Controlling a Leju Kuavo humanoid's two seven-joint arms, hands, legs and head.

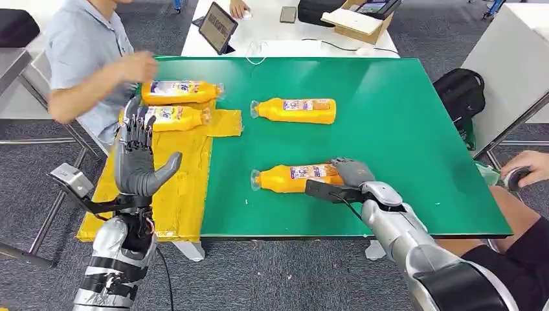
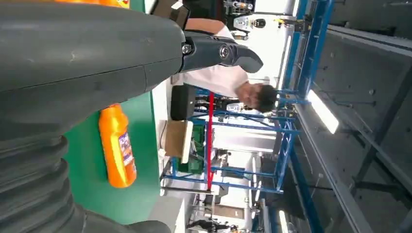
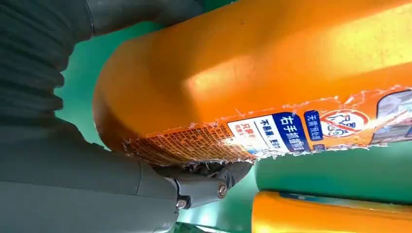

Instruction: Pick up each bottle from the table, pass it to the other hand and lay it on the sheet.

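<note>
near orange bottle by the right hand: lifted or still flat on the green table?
Flat on the green table. The near orange plastic bottle lies on its side; the right hand wraps its base end, no lift visible.

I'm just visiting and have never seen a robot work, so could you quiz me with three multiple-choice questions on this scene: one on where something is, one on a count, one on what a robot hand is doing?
1. Where does the yellow sheet lie?
A. along the table's left side
B. at the table's right edge
C. on the floor

2. How many orange bottles show in the head view?
A. two
B. four
C. six

3. What is the right robot hand doing?
A. waving in the air
B. holding a tablet
C. closing on the near bottle

Answers:
1. A, since the sheet covers the green table at its left side.
2. B, two on the sheet and two on the green top.
3. C, its fingers wrap the bottle's base end on the table, while the left robot hand is raised, fingers spread, holding nothing.
</note>
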